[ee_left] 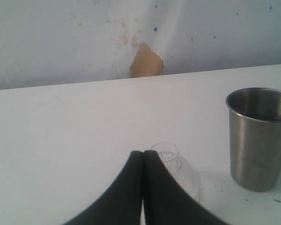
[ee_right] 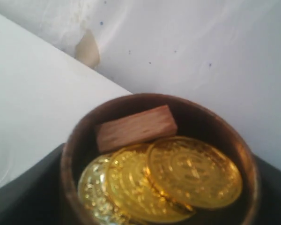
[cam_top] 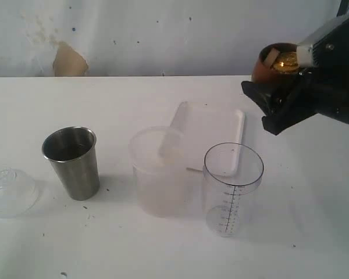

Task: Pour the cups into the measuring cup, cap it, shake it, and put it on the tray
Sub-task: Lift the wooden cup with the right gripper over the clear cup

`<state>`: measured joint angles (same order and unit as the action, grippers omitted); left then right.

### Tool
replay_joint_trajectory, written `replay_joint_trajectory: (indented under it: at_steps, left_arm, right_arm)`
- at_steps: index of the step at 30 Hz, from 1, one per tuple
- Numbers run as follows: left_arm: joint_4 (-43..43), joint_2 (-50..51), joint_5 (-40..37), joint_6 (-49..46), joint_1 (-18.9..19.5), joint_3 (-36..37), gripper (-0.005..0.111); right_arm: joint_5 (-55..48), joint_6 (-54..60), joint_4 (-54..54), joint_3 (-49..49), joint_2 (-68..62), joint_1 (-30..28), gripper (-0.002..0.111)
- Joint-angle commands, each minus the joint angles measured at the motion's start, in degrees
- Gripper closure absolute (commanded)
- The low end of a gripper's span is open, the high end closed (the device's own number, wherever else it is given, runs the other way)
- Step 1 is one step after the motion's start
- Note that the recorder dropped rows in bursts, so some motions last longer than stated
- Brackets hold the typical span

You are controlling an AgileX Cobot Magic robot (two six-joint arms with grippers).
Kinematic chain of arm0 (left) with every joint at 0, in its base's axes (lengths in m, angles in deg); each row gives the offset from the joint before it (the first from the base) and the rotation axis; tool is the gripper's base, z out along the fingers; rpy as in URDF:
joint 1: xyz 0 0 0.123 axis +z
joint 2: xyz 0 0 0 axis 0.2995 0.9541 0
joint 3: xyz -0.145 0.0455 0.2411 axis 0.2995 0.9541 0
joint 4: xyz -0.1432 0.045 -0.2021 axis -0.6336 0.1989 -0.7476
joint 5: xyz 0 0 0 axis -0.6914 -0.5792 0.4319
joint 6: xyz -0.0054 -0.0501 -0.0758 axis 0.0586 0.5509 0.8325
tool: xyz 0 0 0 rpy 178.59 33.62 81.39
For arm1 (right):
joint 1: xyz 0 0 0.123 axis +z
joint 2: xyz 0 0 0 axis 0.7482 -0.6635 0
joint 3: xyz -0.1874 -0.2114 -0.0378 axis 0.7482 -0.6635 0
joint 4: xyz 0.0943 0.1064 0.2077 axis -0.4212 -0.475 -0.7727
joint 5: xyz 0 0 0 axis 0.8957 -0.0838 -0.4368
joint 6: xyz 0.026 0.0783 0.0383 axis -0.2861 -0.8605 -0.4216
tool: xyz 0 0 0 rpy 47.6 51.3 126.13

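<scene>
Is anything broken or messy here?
Yes, two small things. The white wall behind the white table has a tan patch where the paint looks chipped away. Dark specks litter the table by the shiny steel tumbler. Nothing looks spilled.

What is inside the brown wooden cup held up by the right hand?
Inside the wooden cup lie overlapping gold coins and a small wooden block at their edge, against the wall. The coins cover the bottom, so anything beneath cannot be seen.

Steel tumbler (cam_top: pixel 71 161) is placed left of frosted cup (cam_top: pixel 157 174), measuring cup (cam_top: pixel 231 192) right; tray (cam_top: pixel 212 127) is set behind both.
</scene>
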<state>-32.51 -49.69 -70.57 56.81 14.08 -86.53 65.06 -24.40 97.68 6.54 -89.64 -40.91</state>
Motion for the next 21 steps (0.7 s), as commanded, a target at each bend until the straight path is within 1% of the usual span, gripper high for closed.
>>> replay_joint_trajectory:
  at_steps: [1, 3, 12, 16, 18, 21]
  left_arm:
    - [0.1, -0.3, 0.4, 0.1, -0.3, -0.1, 0.107]
    - [0.1, -0.3, 0.4, 0.1, -0.3, -0.1, 0.107]
    - [0.1, -0.3, 0.4, 0.1, -0.3, -0.1, 0.107]
    - [0.1, -0.3, 0.4, 0.1, -0.3, -0.1, 0.107]
    - [0.1, -0.3, 0.4, 0.1, -0.3, -0.1, 0.107]
    - [0.1, -0.3, 0.4, 0.1, -0.3, -0.1, 0.107]
  right_arm:
    - [-0.1, -5.7, 11.3, -0.1, 0.4, 0.0, 0.108]
    - [-0.1, -5.2, 13.9, -0.1, -0.8, 0.0, 0.108]
    - [0.9, 2.7, 13.8, -0.1, -3.3, 0.0, 0.108]
    - [6.3, 6.0, 14.8, -0.2, -3.3, -0.2, 0.108]
    - [8.0, 9.7, 13.4, -0.2, -3.3, -0.2, 0.108]
    - [12.9, 11.2, 13.1, -0.2, -4.1, -2.1, 0.108]
